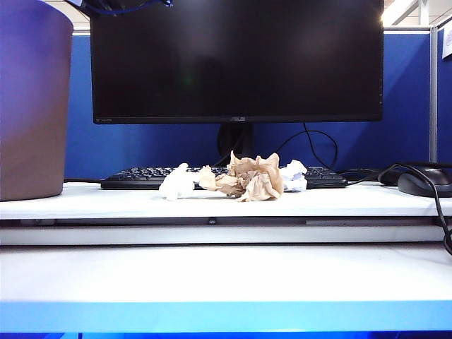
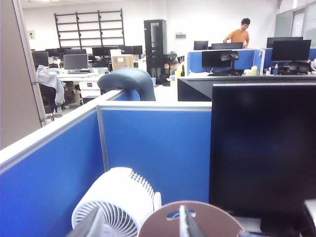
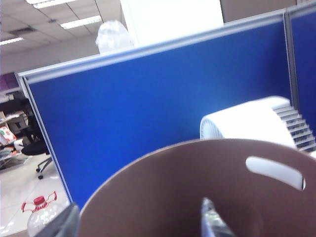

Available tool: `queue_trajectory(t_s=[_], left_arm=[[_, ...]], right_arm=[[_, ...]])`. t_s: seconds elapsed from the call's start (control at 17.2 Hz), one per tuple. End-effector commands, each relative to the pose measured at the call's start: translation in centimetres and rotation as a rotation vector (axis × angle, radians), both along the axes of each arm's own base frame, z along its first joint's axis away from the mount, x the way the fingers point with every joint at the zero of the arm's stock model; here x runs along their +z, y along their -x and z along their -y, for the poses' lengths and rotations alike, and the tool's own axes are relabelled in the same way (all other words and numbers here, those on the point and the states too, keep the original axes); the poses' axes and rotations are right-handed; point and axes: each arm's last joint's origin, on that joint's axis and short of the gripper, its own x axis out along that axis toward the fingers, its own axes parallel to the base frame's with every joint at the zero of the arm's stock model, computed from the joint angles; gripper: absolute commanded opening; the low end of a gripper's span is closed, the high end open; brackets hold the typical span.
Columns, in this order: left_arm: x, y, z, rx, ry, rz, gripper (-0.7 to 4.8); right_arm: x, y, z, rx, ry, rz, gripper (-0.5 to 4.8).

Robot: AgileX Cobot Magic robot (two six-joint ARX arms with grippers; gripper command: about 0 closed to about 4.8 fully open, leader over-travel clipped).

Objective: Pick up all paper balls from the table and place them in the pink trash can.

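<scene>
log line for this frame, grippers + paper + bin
left gripper: open, empty, raised high, short of pink trash can | right gripper: open, empty, over can | paper balls: clustered on table by keyboard

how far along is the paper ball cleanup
Done: unclear, since no view shows the bottom of the bin. In hand: nothing visible; the right pincer hangs over the bin's mouth with its jaws apart and empty, and the left pincer is well above and back from the bin's rim, jaws apart. Left: a cluster of paper balls, white and tan, on the table before the keyboard.
</scene>
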Motion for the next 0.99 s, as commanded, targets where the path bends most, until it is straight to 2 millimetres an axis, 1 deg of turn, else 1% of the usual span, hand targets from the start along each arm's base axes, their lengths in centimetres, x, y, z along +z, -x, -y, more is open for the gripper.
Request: queue_trajectory(t_s=[0.06,0.12,0.17,0.23,0.29,0.35,0.41,0.46,0.52,0.58,0.64,0.7,0.75,0.81,0.87,0.93,0.99], left_arm=[[-0.2,-0.6,0.4,-0.12,0.007,-0.031,2.11],[-0.4,-1.8,0.8,-0.238,-0.008,-0.071,2.1],[-0.8,-3.9,1.5,-0.403,-0.018,-0.151,2.11],[-1.3,-6.0,2.1,-0.544,-0.006,-0.238,2.11],[-1.9,-8.2,2.6,-0.66,0.01,-0.321,2.15],[-2.8,-10.5,3.1,-0.775,0.041,-0.414,2.15],[-4.1,-13.6,3.7,-0.881,0.093,-0.535,2.15],[-4.9,-15.4,4.0,-0.912,0.12,-0.599,2.14],[-5.6,-17.0,4.8,-0.939,0.127,-0.65,2.14],[-6.3,-18.4,6.0,-0.985,0.123,-0.693,2.14],[-7.4,-20.3,7.8,-1.031,0.101,-0.745,2.14],[-8.3,-21.7,9.2,-1.052,0.086,-0.789,2.14],[-9.4,-22.8,11.1,-1.072,0.064,-0.84,2.14],[-10.8,-23.7,13.7,-1.063,0.012,-0.908,2.14],[-12.2,-24.5,15.3,-1.01,-0.052,-0.97,2.14],[-14.1,-25.5,16.7,-0.947,-0.129,-1.058,2.14],[-16.1,-26.1,18.8,-0.922,-0.183,-1.152,2.14]], right_arm=[[1.2,0.4,0.4,0.063,-0.052,0.035,2.95],[2.2,0.3,1.2,0.1,-0.063,0.07,3.32],[3.2,-0.1,2.5,0.095,-0.046,0.07,3.76],[4.0,-0.9,4.3,0.043,-0.001,0.051,4.15],[4.6,-1.9,6.3,-0.024,0.071,0.04,4.23],[4.9,-3.0,8.8,-0.126,0.167,0.017,4.23],[4.6,-4.2,12.9,-0.292,0.383,-0.028,4.3],[4.1,-4.7,15.6,-0.393,0.527,-0.09,4.44],[3.5,-5.1,18.3,-0.451,0.642,-0.172,4.45],[2.9,-5.2,20.3,-0.461,0.729,-0.24,4.45],[1.8,-5.3,22.9,-0.465,0.839,-0.352,4.45],[1.1,-5.2,24.3,-0.456,0.905,-0.414,4.45],[0.5,-5.1,25.2,-0.456,0.954,-0.45,4.45],[-0.1,-5.2,25.9,-0.485,1.003,-0.474,4.45],[-0.4,-5.2,26.3,-0.506,1.03,-0.495,4.46],[-1.0,-5.2,26.3,-0.514,1.056,-0.512,4.46],[-2.2,-5.4,26.3,-0.525,1.09,-0.535,4.49]])
